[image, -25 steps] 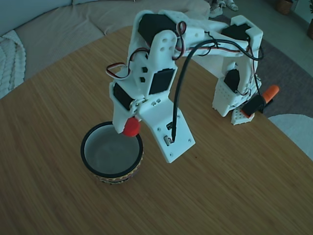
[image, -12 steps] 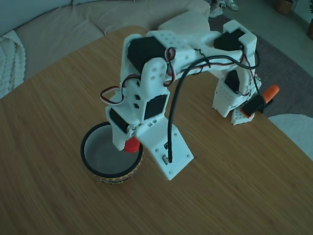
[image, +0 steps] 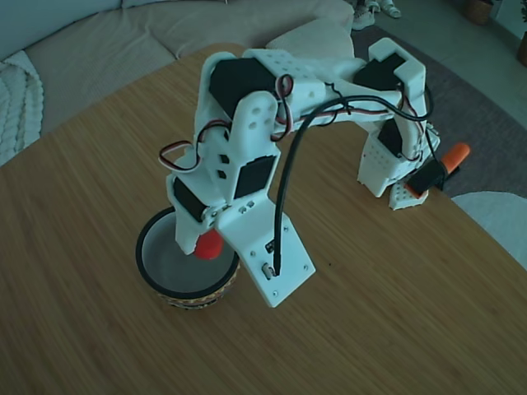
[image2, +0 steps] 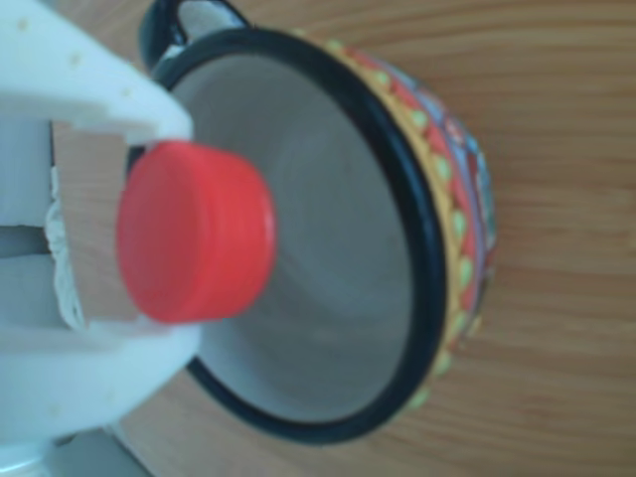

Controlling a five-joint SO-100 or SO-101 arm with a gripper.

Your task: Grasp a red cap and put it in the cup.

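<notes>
Item one, my end effector (image: 206, 245): white printed plastic, two fingers, closed on the red cap (image: 209, 244), poised over the mouth of the cup (image: 151, 262); in the other view the end effector (image2: 149, 234) enters from the left edge, one white finger above the cap and one below it. Item two, the red cap (image2: 196, 232): small, round, bright red, pinched between my fingers with its flat top turned away from the cup's inside; in the fixed view it sits just inside the cup's rim on the side nearest my wrist, and whether it has passed below the rim I cannot tell. Item three, the cup (image2: 429, 268): round, black rim, pale grey inside, a patterned band of yellow, red and dark shapes outside, directly beneath my end effector, standing upright on the worktop (image: 395, 321); its black handle (image2: 159, 25) shows in the other view at the top left, beyond my upper finger. Nothing lies inside the cup that I can see. Item four, the worktop: light wooden grain, carrying the cup and my base (image: 394, 177), which stands well behind my end effector toward the far right in the fixed view. Item five, black cable (image: 284, 185): runs from my upper arm down to the white plate just beside my end effector. Item six, orange part (image: 455, 154): beside my base, well apart from the cup.
</notes>
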